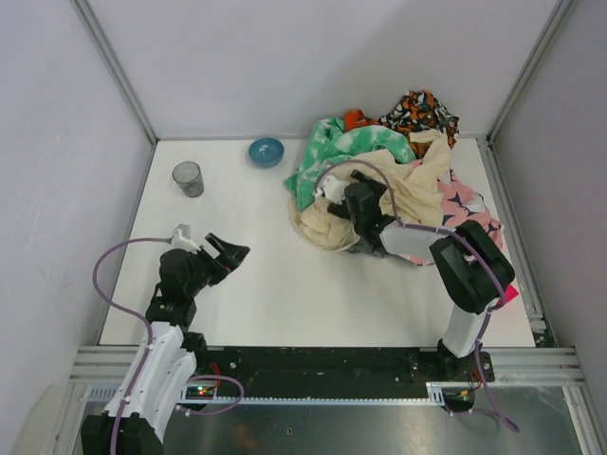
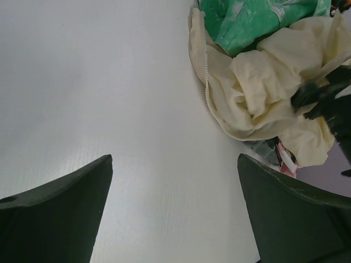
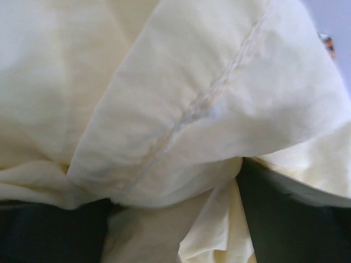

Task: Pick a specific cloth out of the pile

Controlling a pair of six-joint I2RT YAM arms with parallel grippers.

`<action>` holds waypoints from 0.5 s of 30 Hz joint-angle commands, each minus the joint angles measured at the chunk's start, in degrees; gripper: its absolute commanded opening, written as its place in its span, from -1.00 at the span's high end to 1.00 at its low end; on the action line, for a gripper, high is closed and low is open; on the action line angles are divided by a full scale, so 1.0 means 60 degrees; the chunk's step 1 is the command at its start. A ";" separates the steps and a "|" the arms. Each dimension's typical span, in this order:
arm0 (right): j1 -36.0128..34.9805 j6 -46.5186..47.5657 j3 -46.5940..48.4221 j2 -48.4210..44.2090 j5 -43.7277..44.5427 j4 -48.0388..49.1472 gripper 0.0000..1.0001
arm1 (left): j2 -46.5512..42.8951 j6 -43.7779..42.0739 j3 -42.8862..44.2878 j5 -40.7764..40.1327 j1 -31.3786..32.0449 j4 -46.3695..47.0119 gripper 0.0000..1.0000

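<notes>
The right fingers (image 3: pixel 49 233) stand apart, released, pushed down into the cream-beige cloth (image 3: pixel 181 98). A seamed fold of it bulges between them and fills nearly the whole right wrist view, so they clench nothing. Around them lies the pile (image 1: pixel 389 180). The green-and-white mottled cloth (image 1: pixel 346 147) is just beyond them towards the back wall, and the orange-black-white patterned piece (image 1: pixel 417 112) lies farther back still. The pink cloth with dark marks (image 1: pixel 465 204) is off to their right. The cloth (image 1: pixel 410 248), plain grey, shows only as a strip at the pile's near edge. It lies on the robot's side of the right fingers, under the right arm (image 1: pixel 469 270) and partly covered by the cream-beige folds. Nothing grips it. The left fingers (image 2: pixel 55 213) are also spread wide and hold nothing, hanging over the bare white surface (image 1: pixel 256 303). They are well apart from the pile, whose cream-beige edge lies ahead of them and to their right. Beyond the left fingers, towards the back, a grey cup (image 1: pixel 188 178) stands on the surface, with a blue bowl (image 1: pixel 266 151) farther back beside the pile's left edge.
</notes>
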State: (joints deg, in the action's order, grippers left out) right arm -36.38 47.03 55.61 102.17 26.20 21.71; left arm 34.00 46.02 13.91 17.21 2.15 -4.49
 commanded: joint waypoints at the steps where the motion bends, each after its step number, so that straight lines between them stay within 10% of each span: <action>1: 0.0907 -0.0984 0.1621 0.0174 0.1381 -0.0146 -0.46 | 0.0064 -0.0246 0.0321 -0.0089 -0.0082 0.0035 -0.99; 5: 0.1580 -0.2226 0.2295 0.0169 0.0936 -0.1543 0.82 | 0.0216 -0.0258 0.0522 -0.0121 -0.0081 0.0032 -0.99; 15: 0.4666 -0.6886 0.4585 -0.0085 -0.0558 -0.4508 0.91 | 0.1179 -0.0166 0.1288 0.0922 0.0142 0.0844 -0.99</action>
State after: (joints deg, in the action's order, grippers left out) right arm -16.12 22.17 73.54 102.96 27.11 5.19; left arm 38.65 45.93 18.22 18.61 2.17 -4.38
